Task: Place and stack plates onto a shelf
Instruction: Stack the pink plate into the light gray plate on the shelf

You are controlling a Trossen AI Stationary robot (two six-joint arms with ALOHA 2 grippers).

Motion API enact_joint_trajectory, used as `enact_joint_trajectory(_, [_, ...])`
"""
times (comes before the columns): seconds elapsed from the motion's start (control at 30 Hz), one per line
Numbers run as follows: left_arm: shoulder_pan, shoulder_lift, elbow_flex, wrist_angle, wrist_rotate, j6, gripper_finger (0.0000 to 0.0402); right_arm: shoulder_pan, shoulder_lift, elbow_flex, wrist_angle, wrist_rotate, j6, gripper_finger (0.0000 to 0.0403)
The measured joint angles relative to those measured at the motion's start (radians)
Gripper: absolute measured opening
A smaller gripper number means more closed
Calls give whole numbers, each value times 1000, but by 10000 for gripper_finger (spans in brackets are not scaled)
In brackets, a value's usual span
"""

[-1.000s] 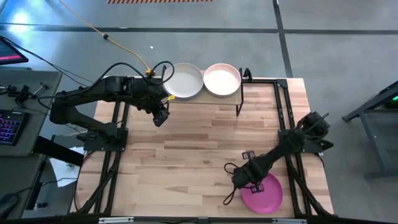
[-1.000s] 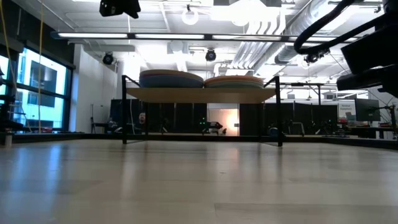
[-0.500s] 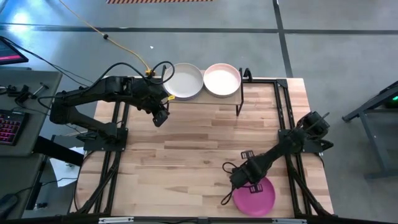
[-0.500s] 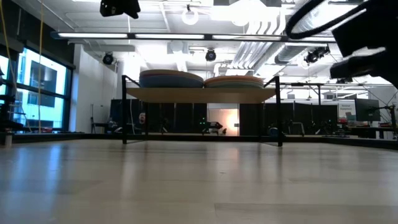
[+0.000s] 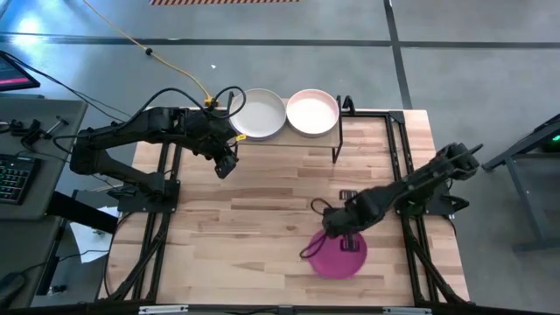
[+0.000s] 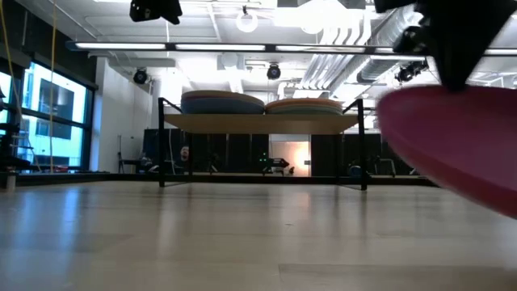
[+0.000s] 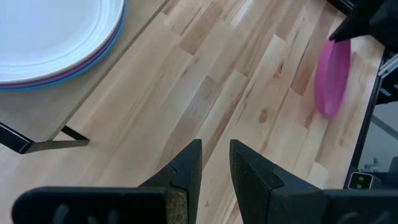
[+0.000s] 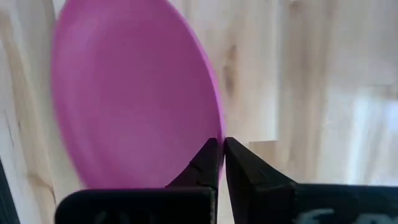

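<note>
While the right gripper (image 5: 331,229) pinches the magenta plate (image 5: 336,255) by its rim, tilted above the near right table (image 5: 262,219), the left gripper (image 5: 226,166) hangs farther back, jaws slightly apart and empty, near the far shelf (image 6: 260,123) holding two plate stacks (image 5: 286,113).

Matte magenta plate (image 5: 335,255), light-wood tabletop (image 5: 262,210)

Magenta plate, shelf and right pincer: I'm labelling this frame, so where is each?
magenta plate (image 5: 335,260), high view, on its face.
shelf (image 6: 258,123), low view, on its front edge.
right pincer (image 8: 221,144), right wrist view, between its tips, shut on the plate's rim.
</note>
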Motion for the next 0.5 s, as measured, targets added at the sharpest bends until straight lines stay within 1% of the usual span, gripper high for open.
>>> enact_joint_trajectory(0.23, [0, 0, 0, 0, 0, 0, 72, -45, -40, 4, -21, 33, -21, 0])
enact_joint_trajectory(0.5, [0, 0, 0, -3, 0, 21, 72, -77, -43, 4, 0, 34, -65, 0])
